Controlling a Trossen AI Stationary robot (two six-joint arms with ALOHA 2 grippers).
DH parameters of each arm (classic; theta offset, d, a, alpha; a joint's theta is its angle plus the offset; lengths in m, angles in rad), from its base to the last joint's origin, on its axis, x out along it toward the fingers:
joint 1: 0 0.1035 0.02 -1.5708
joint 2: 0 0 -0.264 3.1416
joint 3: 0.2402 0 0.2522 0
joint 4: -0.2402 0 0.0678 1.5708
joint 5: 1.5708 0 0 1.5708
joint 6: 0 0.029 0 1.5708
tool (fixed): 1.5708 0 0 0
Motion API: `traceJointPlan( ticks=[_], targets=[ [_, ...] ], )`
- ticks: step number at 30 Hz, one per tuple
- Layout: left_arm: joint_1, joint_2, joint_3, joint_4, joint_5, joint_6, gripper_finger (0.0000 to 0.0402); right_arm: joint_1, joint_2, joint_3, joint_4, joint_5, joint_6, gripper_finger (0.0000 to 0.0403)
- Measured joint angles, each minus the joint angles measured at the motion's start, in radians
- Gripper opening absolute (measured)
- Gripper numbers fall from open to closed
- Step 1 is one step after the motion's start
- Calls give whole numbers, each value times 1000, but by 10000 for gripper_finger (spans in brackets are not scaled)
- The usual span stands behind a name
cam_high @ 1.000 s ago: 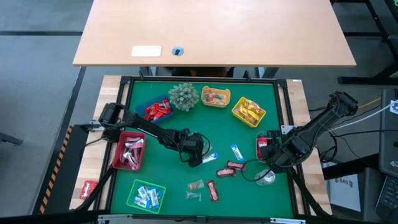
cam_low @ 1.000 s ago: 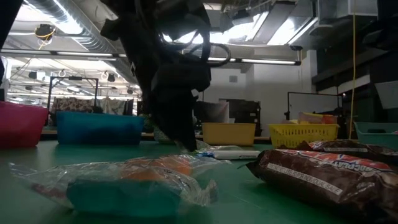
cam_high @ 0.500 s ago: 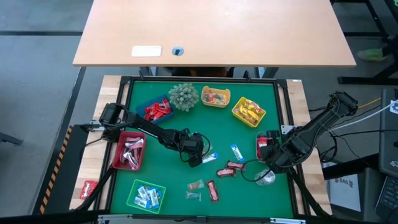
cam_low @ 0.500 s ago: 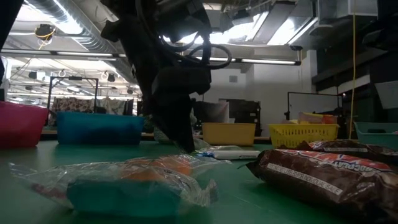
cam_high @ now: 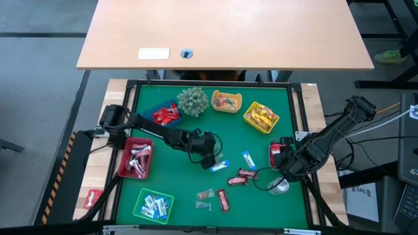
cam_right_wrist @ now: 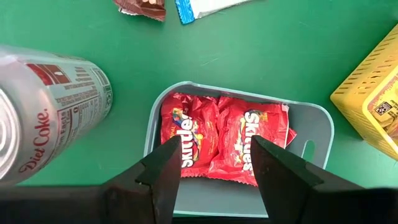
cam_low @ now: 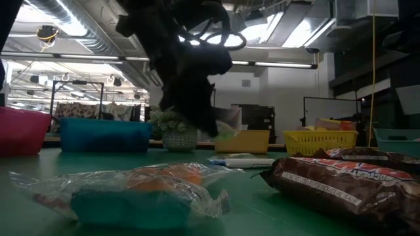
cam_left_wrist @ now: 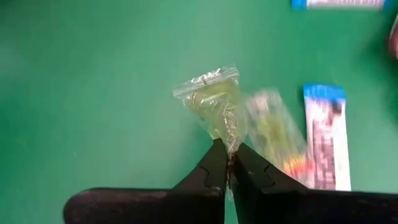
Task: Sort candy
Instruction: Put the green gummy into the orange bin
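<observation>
Your left gripper (cam_left_wrist: 227, 163) has its jaws pressed together on the twisted end of a clear-wrapped candy (cam_left_wrist: 214, 102), and that candy hangs off the green surface (cam_high: 176, 183) near the middle of the mat. In the high view the left gripper (cam_high: 210, 158) sits just beside a blue-white packet (cam_high: 221, 166) lying on the mat. The low view shows the same arm raised, with the pale candy (cam_low: 226, 121) dangling under it.

Your right gripper (cam_right_wrist: 214, 155) waits at the right edge of the mat, jaws spread and holding nothing, poised over a grey tray (cam_right_wrist: 311, 134) that holds red Skittles packets (cam_right_wrist: 224, 143). A Diet Coke can (cam_right_wrist: 43, 106) lies just beside that tray.

The rest of the candy is spread out for you. Loose on the surface: a second blue-white packet (cam_high: 249, 160), dark brown bars (cam_high: 240, 177), another brown bar (cam_high: 223, 200) and two clear-wrapped pieces (cam_high: 205, 194) near the front. Sorted so far: red packets in the blue tray (cam_high: 151, 109), silvery ones in the red tray (cam_high: 124, 167), blue-white ones in the green tray (cam_high: 140, 202), mixed pieces in the yellow tray (cam_high: 238, 102) and yellow packets in the yellow basket (cam_high: 252, 119). A spiky plant ball (cam_high: 192, 100) stands between the blue and yellow trays. One red packet (cam_high: 93, 198) lies off the mat at the left front corner.
</observation>
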Motion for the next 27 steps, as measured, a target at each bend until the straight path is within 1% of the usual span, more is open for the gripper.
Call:
traceJointPlan(
  ticks=[4, 10, 13, 16, 20, 27],
  targets=[
    [65, -25, 0, 106, -15, 79, 0, 0, 0, 0, 0, 0, 0, 189],
    [200, -26, 1, 371, -9, 225, 1, 0, 0, 0, 0, 1, 0, 189],
    [269, -26, 1, 445, -8, 263, 1, 0, 0, 0, 0, 1, 0, 189],
    [335, -26, 1, 483, -8, 265, 1, 0, 0, 0, 0, 1, 0, 189],
    [401, -26, 1, 478, -8, 264, 1, 0, 0, 0, 4, 3, 0, 189],
    [451, -26, 1, 483, -5, 264, 2, 0, 0, 0, 44, 18, -1, 189]
  ],
)
